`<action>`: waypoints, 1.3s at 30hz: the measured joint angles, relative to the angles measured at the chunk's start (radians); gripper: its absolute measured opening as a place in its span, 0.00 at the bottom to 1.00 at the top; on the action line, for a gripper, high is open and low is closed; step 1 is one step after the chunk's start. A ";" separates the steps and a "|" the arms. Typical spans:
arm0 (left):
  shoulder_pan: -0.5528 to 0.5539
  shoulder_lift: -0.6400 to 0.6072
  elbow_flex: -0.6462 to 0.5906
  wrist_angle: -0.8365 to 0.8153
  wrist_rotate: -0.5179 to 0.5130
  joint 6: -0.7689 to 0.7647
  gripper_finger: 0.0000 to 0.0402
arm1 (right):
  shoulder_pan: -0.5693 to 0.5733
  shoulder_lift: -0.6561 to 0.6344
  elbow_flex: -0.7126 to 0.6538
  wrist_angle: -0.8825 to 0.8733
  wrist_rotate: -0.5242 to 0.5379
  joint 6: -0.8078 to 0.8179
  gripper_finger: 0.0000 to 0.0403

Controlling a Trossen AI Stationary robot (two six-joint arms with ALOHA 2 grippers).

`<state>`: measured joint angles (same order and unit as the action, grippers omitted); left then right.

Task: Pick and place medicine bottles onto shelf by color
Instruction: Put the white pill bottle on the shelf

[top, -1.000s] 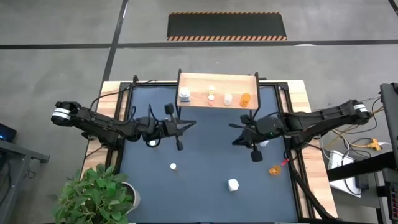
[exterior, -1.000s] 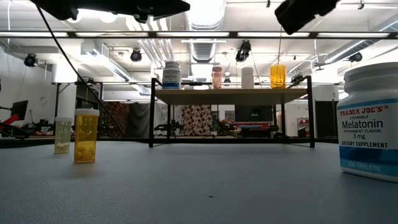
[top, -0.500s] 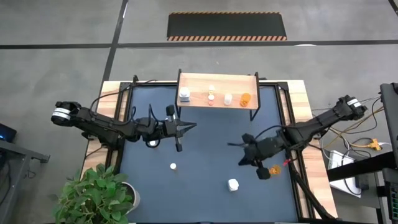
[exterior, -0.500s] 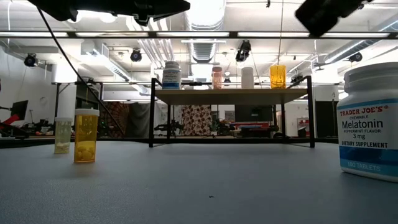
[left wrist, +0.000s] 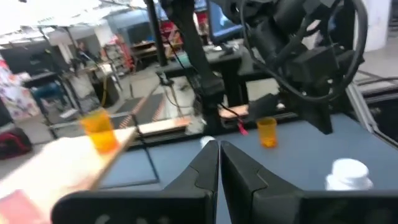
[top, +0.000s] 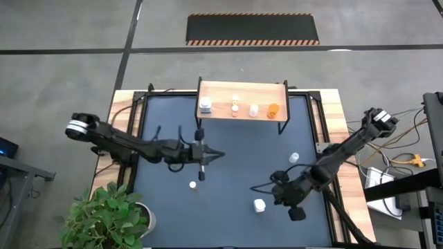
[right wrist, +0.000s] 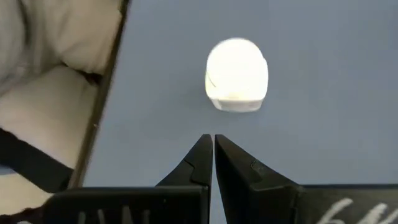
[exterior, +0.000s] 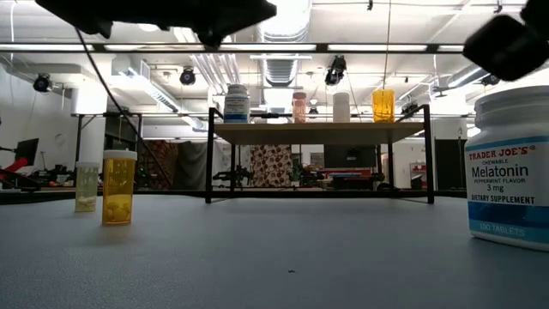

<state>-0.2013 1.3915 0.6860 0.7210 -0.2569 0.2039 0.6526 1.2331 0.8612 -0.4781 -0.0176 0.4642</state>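
The shelf (top: 242,93), a light-wood board on thin black legs, carries four medicine bottles (top: 254,109) in a row: a white one with a blue label (exterior: 237,103), a pinkish one, a plain white one and an amber one (exterior: 383,105). On the dark blue desk (top: 228,149) stand a white Melatonin bottle (exterior: 510,163), a translucent orange bottle with yellow tablets inside (exterior: 118,187) and a pale one beside it. The left gripper (top: 218,155) hangs over mid-desk, fingers pressed together and empty. The right gripper (top: 279,204) is to the right of the white bottle (right wrist: 237,74), fingers together.
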 joint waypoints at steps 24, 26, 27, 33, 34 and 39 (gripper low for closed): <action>-0.222 0.377 0.206 0.028 -0.021 -0.043 0.00 | 0.030 0.325 -0.002 0.446 0.287 -0.100 0.02; -0.238 0.370 0.205 0.025 -0.037 -0.042 0.00 | 0.016 0.345 -0.002 0.510 0.356 -0.145 0.02; -0.245 0.368 0.205 0.023 -0.041 -0.042 0.00 | 0.006 0.356 -0.002 0.535 0.388 -0.163 0.02; -0.264 0.362 0.204 -0.022 -0.076 -0.081 0.00 | -0.033 0.351 -0.002 0.549 0.336 -0.253 0.02; -0.265 0.362 0.203 -0.032 -0.085 -0.101 0.00 | -0.033 0.341 -0.002 0.542 0.325 -0.254 0.02; -0.265 0.360 0.194 -0.078 -0.094 -0.176 0.00 | -0.036 0.260 -0.002 0.436 0.328 -0.194 0.02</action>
<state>-0.4667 1.7515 0.8804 0.6435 -0.3510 0.0277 0.6169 1.4933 0.8597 -0.0418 0.3104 0.2707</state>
